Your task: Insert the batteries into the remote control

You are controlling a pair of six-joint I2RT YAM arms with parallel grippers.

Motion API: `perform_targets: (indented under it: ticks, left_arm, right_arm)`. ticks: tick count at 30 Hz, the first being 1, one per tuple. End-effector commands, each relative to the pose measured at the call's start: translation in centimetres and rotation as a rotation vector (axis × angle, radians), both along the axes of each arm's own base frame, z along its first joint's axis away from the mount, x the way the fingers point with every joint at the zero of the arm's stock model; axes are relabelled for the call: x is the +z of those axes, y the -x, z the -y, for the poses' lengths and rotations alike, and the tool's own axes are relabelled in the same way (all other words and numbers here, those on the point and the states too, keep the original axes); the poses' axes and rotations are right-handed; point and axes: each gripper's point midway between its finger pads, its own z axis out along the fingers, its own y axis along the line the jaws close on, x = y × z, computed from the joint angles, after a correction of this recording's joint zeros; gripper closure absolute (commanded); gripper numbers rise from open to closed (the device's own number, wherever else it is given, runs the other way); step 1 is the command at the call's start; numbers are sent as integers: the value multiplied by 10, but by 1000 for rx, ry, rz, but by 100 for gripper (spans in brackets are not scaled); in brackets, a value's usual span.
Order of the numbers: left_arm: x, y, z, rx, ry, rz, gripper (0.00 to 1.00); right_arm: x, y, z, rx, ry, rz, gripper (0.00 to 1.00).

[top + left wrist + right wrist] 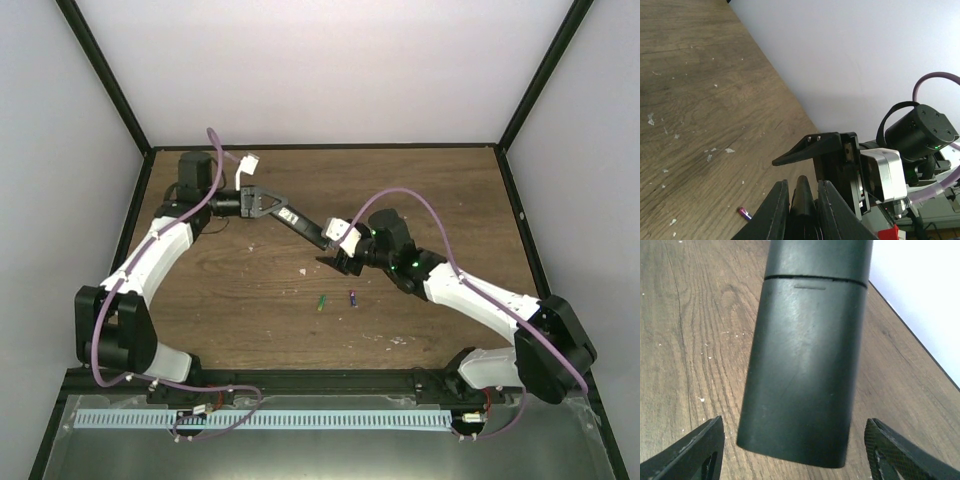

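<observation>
My left gripper (283,212) is shut on the black remote control (312,229) and holds it above the table, pointing toward the right arm. My right gripper (340,258) is open, with its fingers on either side of the remote's free end and not touching it. In the right wrist view the remote's smooth back (805,365) fills the middle between the open fingers (695,452), with a seam across it near the top. The green battery (321,302) and the purple battery (353,297) lie on the table below. The purple battery also shows in the left wrist view (744,213).
The wooden table (250,300) has small white flecks scattered on it. Black frame posts and white walls enclose the back and sides. A metal rail (300,415) runs along the near edge by the arm bases.
</observation>
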Motion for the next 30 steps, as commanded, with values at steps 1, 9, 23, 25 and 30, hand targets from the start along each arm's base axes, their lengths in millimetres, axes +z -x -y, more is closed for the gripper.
perform_targets:
  ticks: [1, 9, 23, 25, 30]
  left_arm:
    - [1, -1, 0, -19, -13, 24, 100]
    - [-12, -7, -2, 5, -61, 8, 100]
    - [-20, -11, -2, 15, -80, 9, 100]
    - [-20, -11, -2, 14, -81, 11, 100]
    - [-21, -11, -1, 13, -84, 8, 100]
  right_arm:
    - [16, -12, 1, -38, -1, 47, 30]
    - [24, -11, -6, 2, -1, 29, 29]
    - [22, -16, -21, 30, -15, -24, 31]
    - [22, -16, -23, 35, -21, -33, 34]
    - [24, -18, -25, 36, -26, -37, 38]
